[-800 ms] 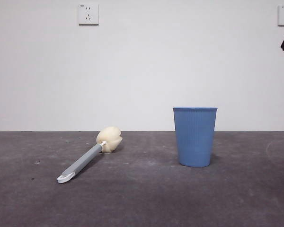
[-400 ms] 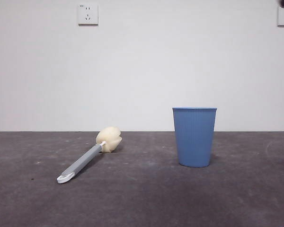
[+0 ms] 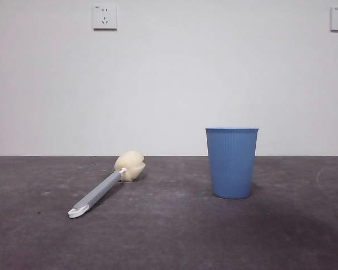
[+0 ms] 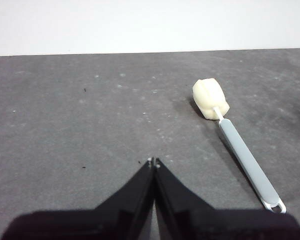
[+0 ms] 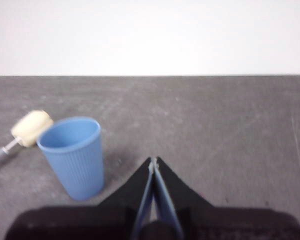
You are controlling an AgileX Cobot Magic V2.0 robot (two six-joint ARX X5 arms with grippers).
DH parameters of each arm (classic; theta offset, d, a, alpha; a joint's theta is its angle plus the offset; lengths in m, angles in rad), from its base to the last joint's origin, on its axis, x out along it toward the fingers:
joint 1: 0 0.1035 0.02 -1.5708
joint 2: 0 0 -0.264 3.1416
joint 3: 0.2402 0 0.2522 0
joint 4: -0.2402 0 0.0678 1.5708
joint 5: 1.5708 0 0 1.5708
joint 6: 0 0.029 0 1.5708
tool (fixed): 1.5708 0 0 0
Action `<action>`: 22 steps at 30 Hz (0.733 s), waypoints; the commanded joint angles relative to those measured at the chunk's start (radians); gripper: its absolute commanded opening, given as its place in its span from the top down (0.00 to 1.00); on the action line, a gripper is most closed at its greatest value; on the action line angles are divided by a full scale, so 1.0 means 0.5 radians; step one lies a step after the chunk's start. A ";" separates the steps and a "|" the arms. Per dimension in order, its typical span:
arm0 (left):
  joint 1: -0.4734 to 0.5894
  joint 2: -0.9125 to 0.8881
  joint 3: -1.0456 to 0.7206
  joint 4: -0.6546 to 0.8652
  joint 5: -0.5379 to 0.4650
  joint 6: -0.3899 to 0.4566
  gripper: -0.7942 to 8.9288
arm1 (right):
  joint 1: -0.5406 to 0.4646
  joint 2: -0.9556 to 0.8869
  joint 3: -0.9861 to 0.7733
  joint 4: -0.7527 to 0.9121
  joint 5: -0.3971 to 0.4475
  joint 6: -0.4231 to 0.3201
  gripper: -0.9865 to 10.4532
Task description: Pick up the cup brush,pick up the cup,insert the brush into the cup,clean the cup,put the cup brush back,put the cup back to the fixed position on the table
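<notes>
The cup (image 3: pixel 231 162) stands upright on the table (image 3: pixel 169 236), right of centre. The cup brush (image 3: pixel 106 184) lies well apart to its left — sponge head at the far end, looped end nearer and further left.

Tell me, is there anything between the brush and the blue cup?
No, only bare table lies between the cup brush and the cup, as the front view shows.

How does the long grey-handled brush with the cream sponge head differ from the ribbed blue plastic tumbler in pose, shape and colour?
Pose: the grey-handled sponge brush lies flat on the dark grey table; the ribbed blue plastic tumbler stands upright.
Shape: the brush is long and slim; the tumbler is wide, hollow and tapered.
Colour: the brush is grey, white and cream; the tumbler is all blue.
Shared: both rest free on the table.
</notes>
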 commanded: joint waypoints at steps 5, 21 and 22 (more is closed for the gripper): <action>0.005 -0.004 -0.027 0.001 -0.002 -0.012 0.92 | -0.018 -0.140 -0.233 0.004 0.007 0.089 0.91; 0.005 -0.004 -0.027 0.001 -0.002 -0.012 0.92 | 0.060 -0.252 -0.372 0.005 0.110 0.205 0.91; 0.005 -0.004 -0.027 0.001 -0.002 -0.012 0.92 | 0.061 -0.252 -0.372 0.005 0.111 0.204 0.91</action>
